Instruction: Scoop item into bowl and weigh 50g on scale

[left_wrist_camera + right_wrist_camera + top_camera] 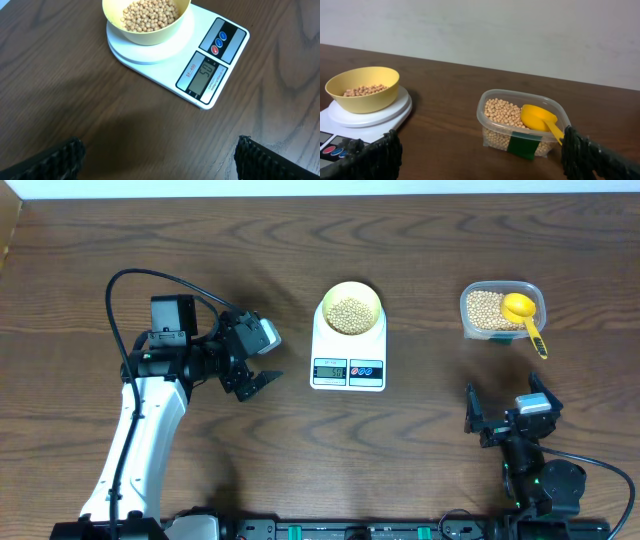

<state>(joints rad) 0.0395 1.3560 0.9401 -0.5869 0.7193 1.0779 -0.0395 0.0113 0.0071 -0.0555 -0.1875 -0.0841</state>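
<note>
**Beans in the Bowl, Both Grippers Empty**

Closest to me is the right gripper (503,405). Its fingers are spread wide with nothing between them. The left gripper (262,360) is a bit further in, left of the scale. It is spread wide and empty too.

Next comes the scale (165,75), white and flat on the table (200,240). Its little screen (206,75) faces me. The digits look like a 50, but they are small and tilted, so I cannot be sure.

On the scale's round plate sits the bowl (150,37), with the beans (150,12) in a low heap inside. To the right, well apart from the scale, is a clear tub (490,125) with more beans. The yellow scoop (537,117) lies in it.

I think the beans are hard, smooth and light. They will roll and bounce if I tip them fast, so slow pours are best. The scoop looks stiff and light. I would take it by its thin handle, which sticks out over the tub's rim toward the right gripper. The bowl looks light too, and a bump could slide it.

Some things I cannot see. The tip of the handle hides behind a finger in the right wrist view. The bowl's far rim is cut off in the left wrist view. I cannot tell how deep the beans go in the tub.
</note>
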